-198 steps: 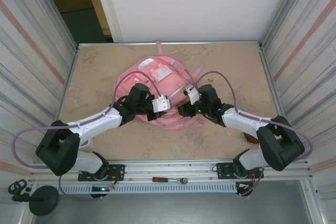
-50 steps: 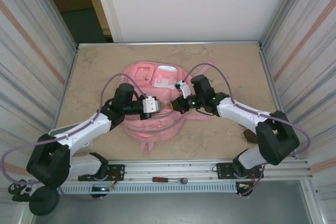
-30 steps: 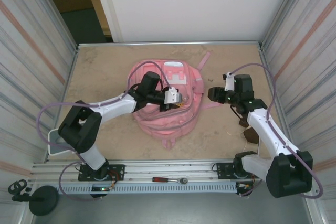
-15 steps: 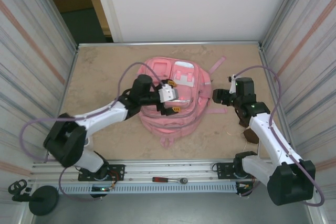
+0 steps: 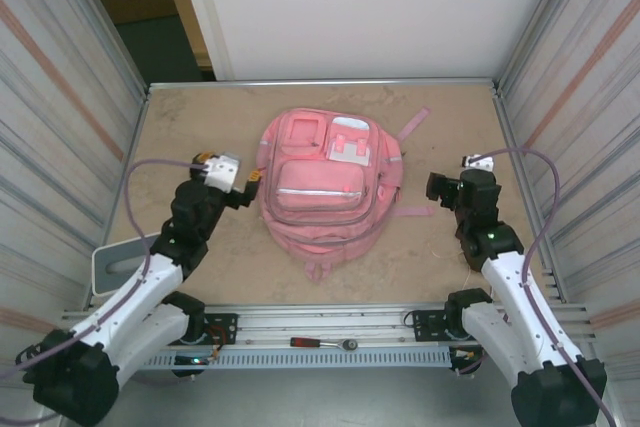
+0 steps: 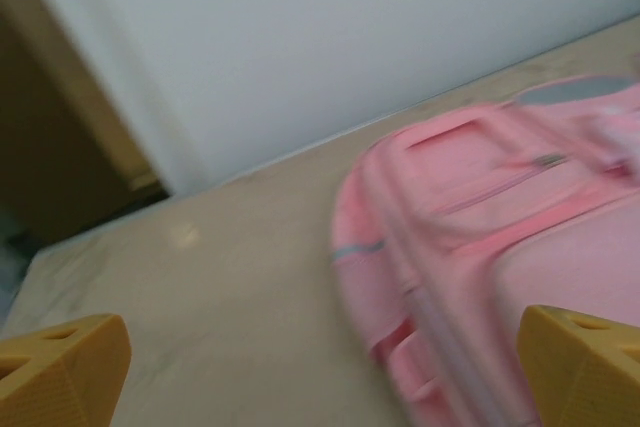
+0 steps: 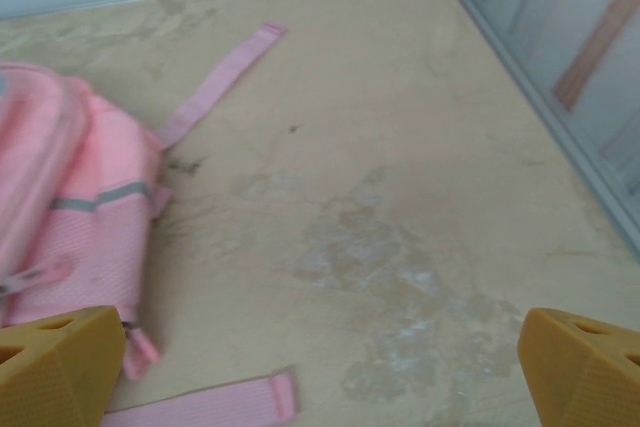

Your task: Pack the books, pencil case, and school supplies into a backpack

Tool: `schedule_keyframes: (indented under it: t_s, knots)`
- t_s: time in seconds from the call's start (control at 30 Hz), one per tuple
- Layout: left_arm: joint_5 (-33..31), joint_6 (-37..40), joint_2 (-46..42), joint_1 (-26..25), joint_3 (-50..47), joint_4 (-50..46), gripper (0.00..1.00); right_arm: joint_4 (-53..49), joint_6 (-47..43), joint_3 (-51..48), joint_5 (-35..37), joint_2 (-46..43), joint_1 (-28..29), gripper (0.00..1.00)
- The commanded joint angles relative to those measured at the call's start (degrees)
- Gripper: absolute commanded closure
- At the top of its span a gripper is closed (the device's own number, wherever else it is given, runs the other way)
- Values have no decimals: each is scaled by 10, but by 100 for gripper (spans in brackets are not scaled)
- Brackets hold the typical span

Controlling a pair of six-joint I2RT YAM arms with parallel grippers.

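Note:
The pink backpack point(image 5: 325, 182) lies flat at mid-table, front pockets up, its straps trailing to the right. My left gripper point(image 5: 248, 189) hovers just off its left edge, open and empty. In the left wrist view the backpack point(image 6: 480, 217) is blurred at the right, between the wide orange fingertips point(image 6: 60, 372). My right gripper point(image 5: 437, 190) stands open to the right of the bag, over bare table. The right wrist view has the backpack point(image 7: 70, 187) at the left with two pink straps point(image 7: 215, 72). Books, pencil case and school supplies are hidden.
A grey tray point(image 5: 113, 265) lies at the near left beside the left arm. A red-handled tool point(image 5: 320, 343) rests on the front rail. Corrugated metal walls point(image 5: 570, 147) close both sides, and a white wall stands at the back.
Both arms have pulled back from the backpack towards their own sides. The left gripper opened and the right one opened wider. The bag now lies flat, let go.

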Motion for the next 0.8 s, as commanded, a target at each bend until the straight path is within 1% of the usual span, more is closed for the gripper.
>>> schedule_keyframes:
  t_s: [0.0,0.1,0.2,0.33,0.43,0.5,0.6,0.67,0.7,0.77]
  knots:
    - [-49,-66,-47,54,-49,11,1,51,20,-15,67,4,-3,1]
    - [-55,-97,-80,98,-90,22,1,62,19,-21,69,17,-3,1]
    - [-50,-121,-100,128,-123,39,1,71,18,-29,79,23,-3,1]
    - [-22,-140,-83,164,-139,47,1,129,8,-75,86,18,-3,1]
    - [-7,-147,-37,175,-137,59,1,204,-7,-125,80,24,-4,1]
    - [2,-148,8,175,-129,79,1,258,-27,-153,68,44,-4,1]
    - [40,-139,93,174,-104,105,1,315,-51,-165,51,105,-4,1]
    - [61,-133,152,175,-67,99,1,366,-65,-165,43,159,-4,1]
    - [67,-131,175,174,-55,102,1,365,-66,-155,42,176,-5,1]
    - [70,-132,223,174,-37,136,1,412,-76,-147,25,217,-8,1]
